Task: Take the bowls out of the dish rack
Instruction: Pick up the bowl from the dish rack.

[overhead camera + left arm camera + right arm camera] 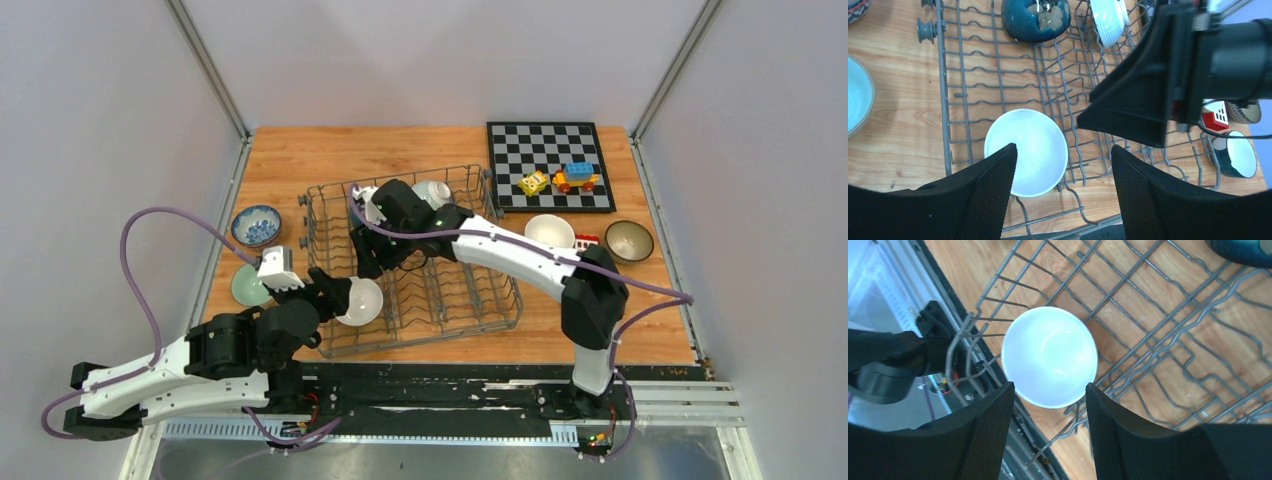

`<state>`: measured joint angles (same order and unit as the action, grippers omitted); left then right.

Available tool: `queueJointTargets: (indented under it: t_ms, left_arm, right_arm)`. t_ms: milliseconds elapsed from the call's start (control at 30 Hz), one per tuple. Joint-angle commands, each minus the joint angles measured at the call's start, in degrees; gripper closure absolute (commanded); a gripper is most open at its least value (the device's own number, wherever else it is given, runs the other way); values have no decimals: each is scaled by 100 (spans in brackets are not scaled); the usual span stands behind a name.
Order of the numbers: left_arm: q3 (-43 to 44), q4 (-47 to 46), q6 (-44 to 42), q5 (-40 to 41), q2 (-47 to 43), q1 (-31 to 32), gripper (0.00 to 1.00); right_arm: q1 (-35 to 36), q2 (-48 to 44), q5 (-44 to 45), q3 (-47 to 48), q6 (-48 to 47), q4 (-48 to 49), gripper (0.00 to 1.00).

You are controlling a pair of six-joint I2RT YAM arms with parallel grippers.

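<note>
While left tool (1063, 150) and right tool (1049, 386) hang open and empty, white bowl (361, 301) sits in dish rack (478, 300), near-left corner.
Looks like grasp step: right tool nearing its rim; next, close, lift out onto tabletop (300, 150).

White bowl (360, 301) sat in near-left corner of dish rack (470, 296); left gripper (329, 291) just beside bowl's rim; right arm (510, 256) lay across rack.

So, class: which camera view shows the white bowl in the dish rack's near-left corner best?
The right wrist view: the white bowl fills the centre, large and almost whole. In the left wrist view a finger of the left pincer covers its edge. The top view shows it small, beside that pincer.
</note>
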<state>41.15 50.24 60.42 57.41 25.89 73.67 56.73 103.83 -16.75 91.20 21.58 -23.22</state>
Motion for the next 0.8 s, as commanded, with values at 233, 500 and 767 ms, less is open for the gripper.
queueJointTargets:
  t_ms: [233,500,767]
  left_arm:
    - [34,-53,-334,163,-126,-32,29]
    - [-72,-23,-409,144,-361,-37,29]
    - [-199,-23,-418,120,-479,-37,29]
  right_arm:
    - [110,1174,-42,916,-1817,-462,42]
    - [110,1670,-443,1191,-2132,-648,45]
    - [128,1934,-431,1150,-2132,-648,51]
